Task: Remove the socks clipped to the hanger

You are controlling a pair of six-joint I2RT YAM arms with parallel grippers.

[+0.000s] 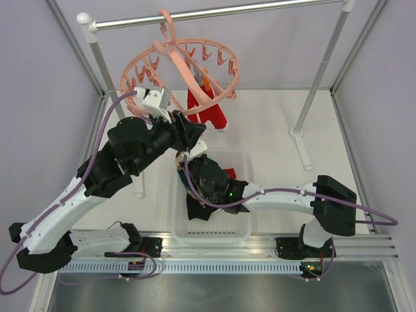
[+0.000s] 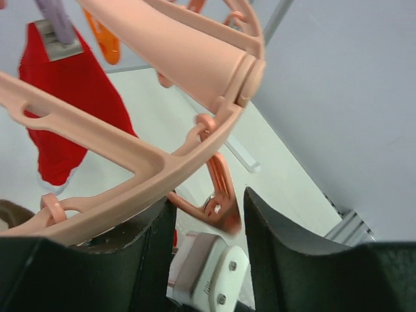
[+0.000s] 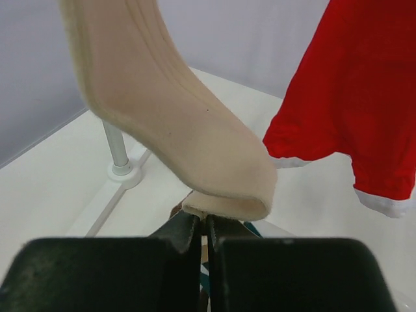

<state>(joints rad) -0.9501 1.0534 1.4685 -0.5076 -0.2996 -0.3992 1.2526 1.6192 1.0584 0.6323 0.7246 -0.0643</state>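
Observation:
The salmon-pink hanger [image 1: 224, 55] hangs by its hook from the metal rail. A red sock [image 1: 209, 114] hangs clipped under it and also shows in the left wrist view [image 2: 65, 110] and the right wrist view [image 3: 351, 97]. My left gripper [image 1: 155, 97] is up at the ring's near rim [image 2: 130, 149]. It is open [image 2: 208, 198], with a dangling pink clip [image 2: 221, 195] between its fingers. My right gripper [image 1: 193, 156] is below the ring, shut [image 3: 207, 218] on the toe edge of a hanging beige sock [image 3: 175, 130].
A white basket [image 1: 244, 224] stands at the front middle under the right gripper, with a dark sock [image 1: 198, 208] and a red one [image 1: 229, 174] in it. The metal rail [image 1: 214, 13] rests on two posts [image 1: 318, 78]; one post foot [image 3: 120, 166] is on the table.

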